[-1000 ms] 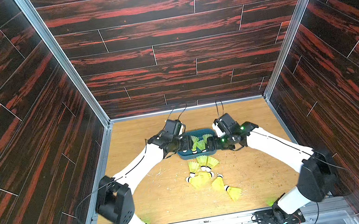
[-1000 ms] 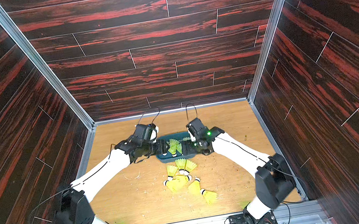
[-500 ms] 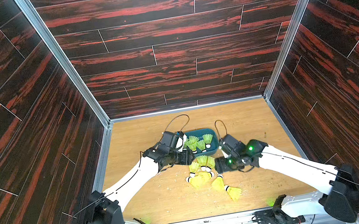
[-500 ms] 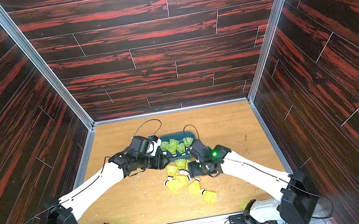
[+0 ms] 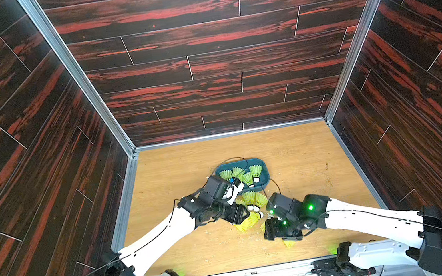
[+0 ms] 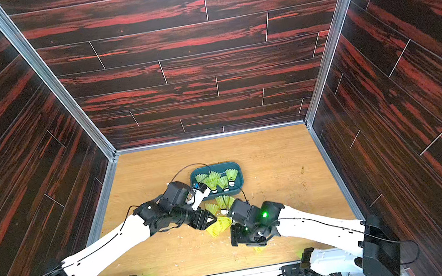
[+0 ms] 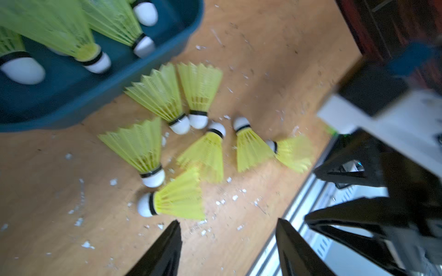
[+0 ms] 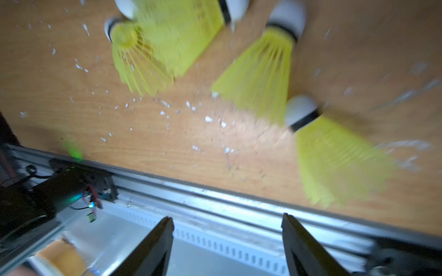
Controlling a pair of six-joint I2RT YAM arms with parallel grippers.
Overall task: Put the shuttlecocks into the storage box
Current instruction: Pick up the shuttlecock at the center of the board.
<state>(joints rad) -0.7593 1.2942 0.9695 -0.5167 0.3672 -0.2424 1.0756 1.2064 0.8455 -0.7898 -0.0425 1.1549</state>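
Left gripper (image 7: 227,221) and right gripper (image 8: 227,217) are noted with jaws apart and empty. Several shuttlecocks (image 7: 148,145) lie clustered on the table (image 7: 275,59) beside the storage box (image 7: 95,100); others are already inside. Risk: tightly packed neighbours may be scattered or skirts crushed by a descending jaw, and the closely spaced arms may collide.

the storage box (image 5: 263,183) sits on the table (image 5: 188,165) near its middle. several shuttlecocks (image 5: 247,176) lie inside it. loose shuttlecocks (image 5: 250,198) cluster on the table at the box's six o'clock, the nearest ones just beside its wall. the left gripper (image 7: 227,219) is at the cluster's nine o'clock, the right gripper (image 8: 227,215) at five.
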